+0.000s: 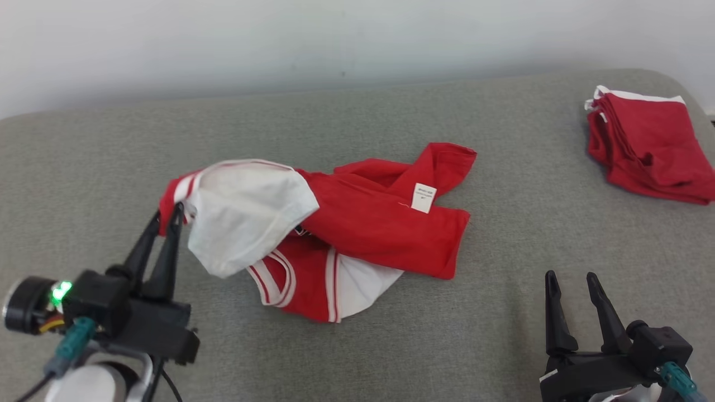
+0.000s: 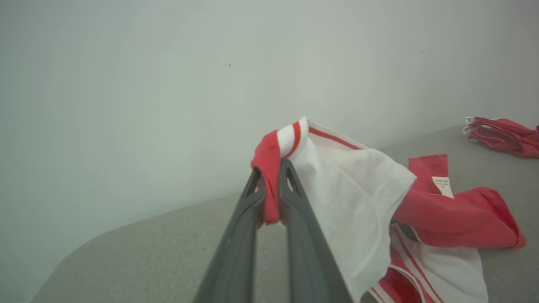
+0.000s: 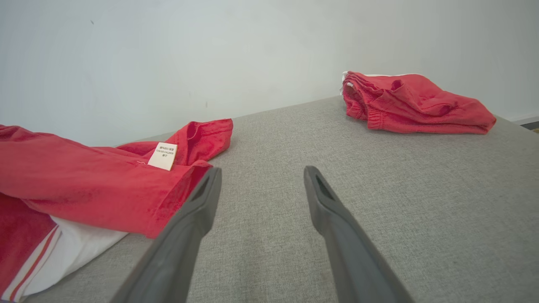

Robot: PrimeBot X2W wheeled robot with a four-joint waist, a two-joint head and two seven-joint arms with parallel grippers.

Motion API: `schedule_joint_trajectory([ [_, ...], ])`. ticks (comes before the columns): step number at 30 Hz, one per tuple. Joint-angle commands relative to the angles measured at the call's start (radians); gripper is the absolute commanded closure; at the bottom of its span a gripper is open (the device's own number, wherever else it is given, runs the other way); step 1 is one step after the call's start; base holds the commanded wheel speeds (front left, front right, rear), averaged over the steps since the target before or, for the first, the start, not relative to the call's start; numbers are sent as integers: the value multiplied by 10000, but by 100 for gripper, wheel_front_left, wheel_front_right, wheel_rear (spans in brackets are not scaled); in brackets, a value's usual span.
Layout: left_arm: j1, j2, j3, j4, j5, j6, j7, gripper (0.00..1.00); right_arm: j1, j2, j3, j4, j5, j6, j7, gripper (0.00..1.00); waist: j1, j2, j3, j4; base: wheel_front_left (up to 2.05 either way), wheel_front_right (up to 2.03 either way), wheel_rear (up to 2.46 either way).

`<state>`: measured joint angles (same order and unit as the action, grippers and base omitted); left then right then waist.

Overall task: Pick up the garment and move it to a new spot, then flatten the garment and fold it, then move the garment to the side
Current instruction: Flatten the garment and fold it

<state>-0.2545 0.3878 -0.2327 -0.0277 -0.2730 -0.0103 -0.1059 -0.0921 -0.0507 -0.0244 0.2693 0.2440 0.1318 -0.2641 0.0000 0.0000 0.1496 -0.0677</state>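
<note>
Garment [image 1: 380,223]: lying crumpled at the centre of the head view on the grey surface [image 1: 491,340], its left edge being lifted
Progress: the pick-up is only beginning; moving, flattening, folding and setting aside are all waiting, by my reading
Left gripper [image 1: 166,212]: fingers pressing together, pinching the garment's red-and-white striped hem at centre left, the white panel hanging beside them
Right gripper [image 1: 571,276]: fingers standing spread wide at lower right, gripping nothing, pointing past the garment's red edge
Pile [image 1: 653,151]: folded red clothes sitting at upper right, well apart
</note>
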Motion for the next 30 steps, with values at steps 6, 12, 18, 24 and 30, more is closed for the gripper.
schedule_joint_trajectory([
  [6,-1163,495,178,263,45,-331,281,100,-252,3,7,80,104,-26,2,0,0,0,431,-707,0,0,0],
  [12,-2712,1109,370,1234,85,-672,315,100,-514,7,45,116,171,-26,0,0,0,0,896,-1336,0,0,0],
  [18,-4163,1654,227,2850,262,-933,178,100,-724,5,37,175,210,-26,2,0,0,0,1282,-1762,0,0,0],
  [24,-5354,1664,-73,4859,344,-1053,-301,84,-898,5,11,274,162,-26,2,0,0,0,1439,-1901,0,0,0],
  [30,-5863,1381,-322,6684,329,-1104,-988,0,-839,4,-102,361,45,-28,2,0,0,0,1252,-1738,0,0,0],
])
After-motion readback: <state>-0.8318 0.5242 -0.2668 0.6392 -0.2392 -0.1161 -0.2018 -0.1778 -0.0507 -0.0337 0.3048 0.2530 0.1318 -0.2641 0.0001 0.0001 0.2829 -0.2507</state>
